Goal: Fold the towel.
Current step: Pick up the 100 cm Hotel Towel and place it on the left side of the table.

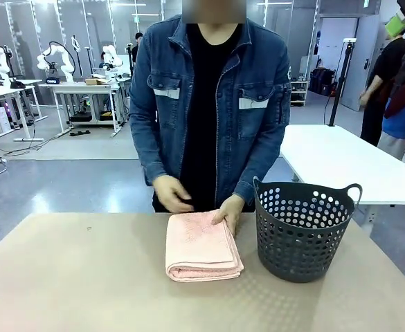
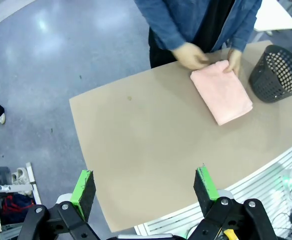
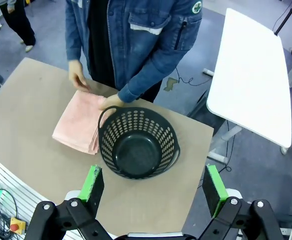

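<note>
Honestly, the towel (image 1: 202, 245) looks pretty much folded already, a neat pink stack at the basket's (image 1: 302, 232) nine o'clock, with the person's hand (image 1: 228, 209) resting on its far corner. Left gripper (image 2: 145, 189) and right gripper (image 3: 153, 185) both hang wide open, holding nothing.

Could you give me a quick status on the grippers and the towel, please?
Left gripper and right gripper open, high above the table. Towel lies folded beside basket. Person's hand on its far edge.
</note>
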Robot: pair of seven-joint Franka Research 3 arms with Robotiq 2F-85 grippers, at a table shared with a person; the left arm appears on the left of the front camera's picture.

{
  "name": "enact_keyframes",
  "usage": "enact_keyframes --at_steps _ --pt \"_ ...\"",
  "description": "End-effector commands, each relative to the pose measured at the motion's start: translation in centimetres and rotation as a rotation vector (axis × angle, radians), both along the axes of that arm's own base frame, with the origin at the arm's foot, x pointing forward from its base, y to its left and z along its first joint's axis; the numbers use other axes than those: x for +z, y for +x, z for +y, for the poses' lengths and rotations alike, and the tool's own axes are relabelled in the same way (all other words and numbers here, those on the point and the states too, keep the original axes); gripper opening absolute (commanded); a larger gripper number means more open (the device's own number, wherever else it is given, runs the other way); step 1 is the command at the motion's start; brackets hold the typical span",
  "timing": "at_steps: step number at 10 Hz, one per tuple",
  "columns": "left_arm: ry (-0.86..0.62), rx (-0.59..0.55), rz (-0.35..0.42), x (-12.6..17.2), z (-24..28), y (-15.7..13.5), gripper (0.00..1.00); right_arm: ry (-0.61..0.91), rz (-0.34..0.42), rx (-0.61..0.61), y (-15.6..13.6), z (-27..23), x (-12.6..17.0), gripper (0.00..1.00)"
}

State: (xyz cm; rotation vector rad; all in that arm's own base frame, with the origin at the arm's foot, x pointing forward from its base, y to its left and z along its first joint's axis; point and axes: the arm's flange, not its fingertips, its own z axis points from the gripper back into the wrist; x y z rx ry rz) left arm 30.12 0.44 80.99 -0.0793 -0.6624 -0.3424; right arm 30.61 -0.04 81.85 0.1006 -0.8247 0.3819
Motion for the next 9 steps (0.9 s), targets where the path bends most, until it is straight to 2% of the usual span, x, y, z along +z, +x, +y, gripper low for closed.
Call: enact_keyframes --at_steps 1,9 --pt "0.001 -0.001 0.015 0.4 0.12 -0.03 1.0 0.004 0.002 0.0 0.04 -0.04 0.2 1.0" --pt "0.001 -0.001 0.015 0.4 0.12 -0.03 1.0 0.004 0.002 0.0 0.04 -0.04 0.2 1.0"
